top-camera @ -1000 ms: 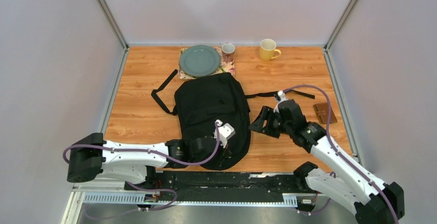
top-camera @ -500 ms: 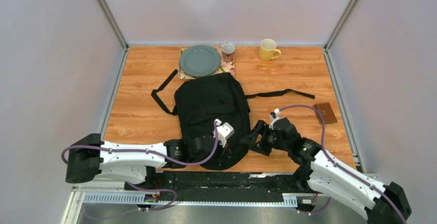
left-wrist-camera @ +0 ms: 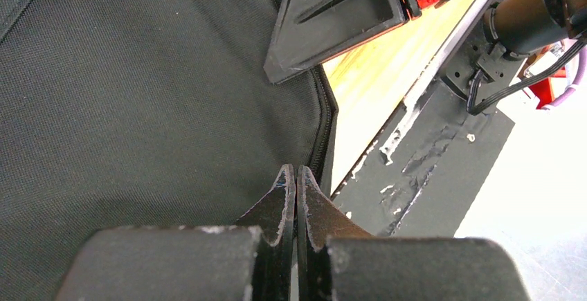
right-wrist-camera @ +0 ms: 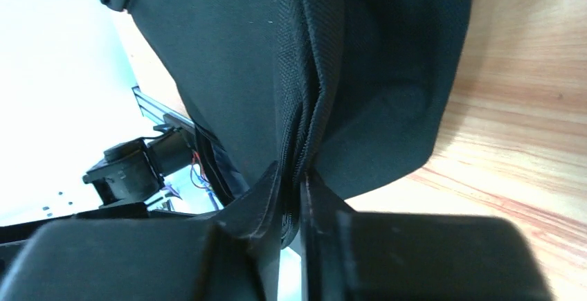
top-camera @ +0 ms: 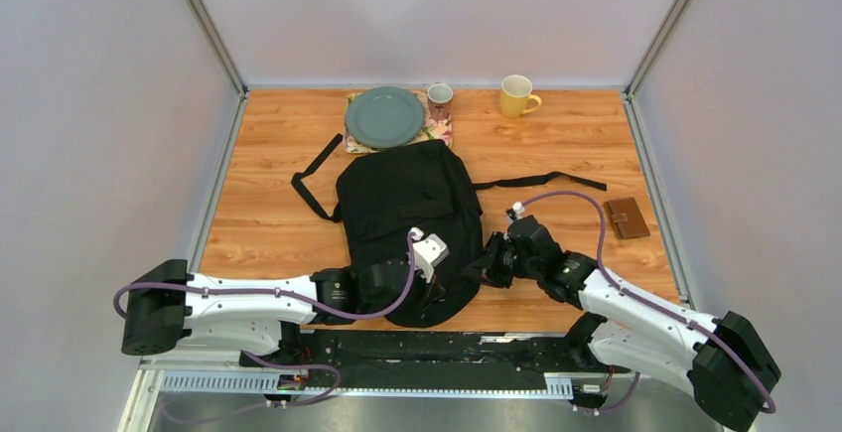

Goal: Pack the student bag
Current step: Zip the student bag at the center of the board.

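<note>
The student bag [top-camera: 402,209] lies flat mid-table, a big black backpack with its rounded near end toward the arms. My left gripper [top-camera: 447,281] rests over that near right corner. In the left wrist view its jaws [left-wrist-camera: 296,171] are pressed together beside the zipper [left-wrist-camera: 324,117], with nothing seen between them. My right gripper [top-camera: 484,261] is at the bag's right edge. In the right wrist view it [right-wrist-camera: 292,174] is shut on the bag's zipped seam [right-wrist-camera: 308,107], which bunches up from between the fingers. One right finger [left-wrist-camera: 332,17] shows in the left wrist view.
A green plate [top-camera: 384,116] on a flowered mat, a small mug [top-camera: 439,96] and a yellow mug [top-camera: 517,95] stand at the back. A brown wallet [top-camera: 627,218] lies at the right. Straps trail left [top-camera: 316,179] and right [top-camera: 541,181]. The black rail [left-wrist-camera: 443,149] borders the near edge.
My right gripper swung left and toward the near edge, from just off the bag's right edge down onto it, and closed on the seam. The left arm barely moved.
</note>
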### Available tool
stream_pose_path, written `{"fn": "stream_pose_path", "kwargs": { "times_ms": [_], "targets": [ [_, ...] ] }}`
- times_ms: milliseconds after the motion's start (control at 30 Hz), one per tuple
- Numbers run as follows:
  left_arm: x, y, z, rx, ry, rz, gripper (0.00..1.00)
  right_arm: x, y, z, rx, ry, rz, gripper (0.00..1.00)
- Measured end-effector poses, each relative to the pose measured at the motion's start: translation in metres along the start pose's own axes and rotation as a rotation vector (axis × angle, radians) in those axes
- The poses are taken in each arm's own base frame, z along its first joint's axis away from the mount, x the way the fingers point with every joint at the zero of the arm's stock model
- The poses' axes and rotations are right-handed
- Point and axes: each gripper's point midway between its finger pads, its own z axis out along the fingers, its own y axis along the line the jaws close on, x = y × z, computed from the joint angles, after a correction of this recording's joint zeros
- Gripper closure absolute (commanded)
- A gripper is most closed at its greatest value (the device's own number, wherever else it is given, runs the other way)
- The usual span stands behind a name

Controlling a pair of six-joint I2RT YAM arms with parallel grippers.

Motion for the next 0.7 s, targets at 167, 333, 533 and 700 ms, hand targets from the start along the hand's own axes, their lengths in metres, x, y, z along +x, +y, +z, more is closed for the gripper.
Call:
{"fn": "stream_pose_path", "kwargs": {
  "times_ms": [167, 333, 533, 700],
  "targets": [
    [-0.002, 0.000, -0.002, -0.001, -0.006, -0.004, 1.00, -0.015, 0.006, -0.003, 0.010, -0.051, -0.050, 1.00],
    [0.005, 0.010, -0.007, -0.030, -0.004, -0.004, 1.00, -0.040, 0.001, -0.011, 0.050, -0.109, -0.078, 1.00],
    [0.017, 0.036, -0.023, -0.113, -0.014, -0.010, 1.00, -0.066, -0.008, -0.016, 0.098, -0.132, -0.107, 0.95],
    [0.024, 0.050, -0.030, -0.171, -0.013, -0.015, 1.00, -0.063, -0.007, -0.010, 0.088, -0.037, -0.133, 0.60]
  ]
}}
